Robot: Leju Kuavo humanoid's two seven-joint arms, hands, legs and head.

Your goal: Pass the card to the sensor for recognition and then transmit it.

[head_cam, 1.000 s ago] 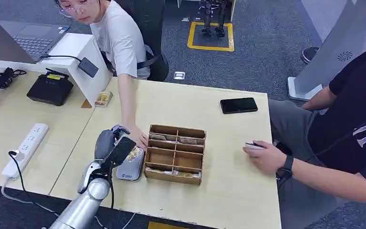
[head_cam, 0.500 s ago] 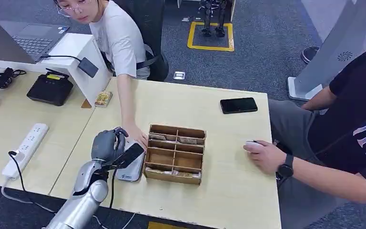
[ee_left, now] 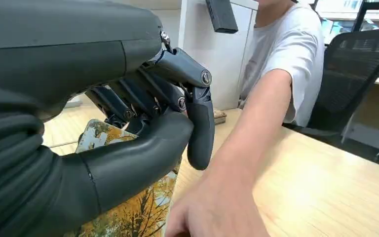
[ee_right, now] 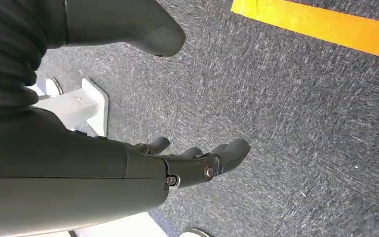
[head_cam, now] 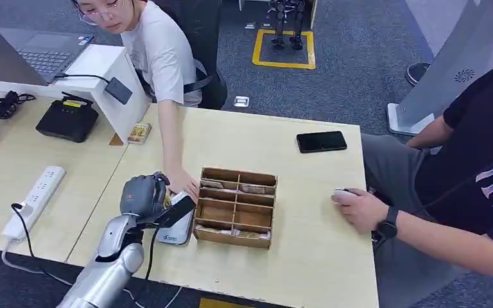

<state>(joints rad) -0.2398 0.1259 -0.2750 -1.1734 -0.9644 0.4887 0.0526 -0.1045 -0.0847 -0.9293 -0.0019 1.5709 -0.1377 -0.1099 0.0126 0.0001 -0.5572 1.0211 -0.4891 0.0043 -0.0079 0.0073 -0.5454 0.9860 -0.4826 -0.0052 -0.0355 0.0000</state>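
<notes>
My left hand (head_cam: 142, 195) grips a card (head_cam: 177, 210) by one end, just left of the wooden compartment box (head_cam: 236, 206). From the head view the card looks light and lies tilted low over the grey-white sensor (head_cam: 176, 233) on the table. In the left wrist view the card (ee_left: 128, 217) shows a yellow autumn-tree picture, held between my thumb and fingers (ee_left: 197, 123). A seated person's hand (head_cam: 183, 183) rests on the table right behind the card. My right hand (ee_right: 197, 160) hangs over the carpet, fingers apart, holding nothing.
Several cards sit in the box's compartments. A black phone (head_cam: 321, 141) lies at the far right of the table. A second person's hand (head_cam: 358, 208) rests at the right edge. On the left desk are a power strip (head_cam: 35, 199) and a black device (head_cam: 69, 119).
My left hand has drifted slightly left and down. The card has tipped from flatter to steeply tilted, lower over the sensor. The person's hand at the right edge shifted a little.
</notes>
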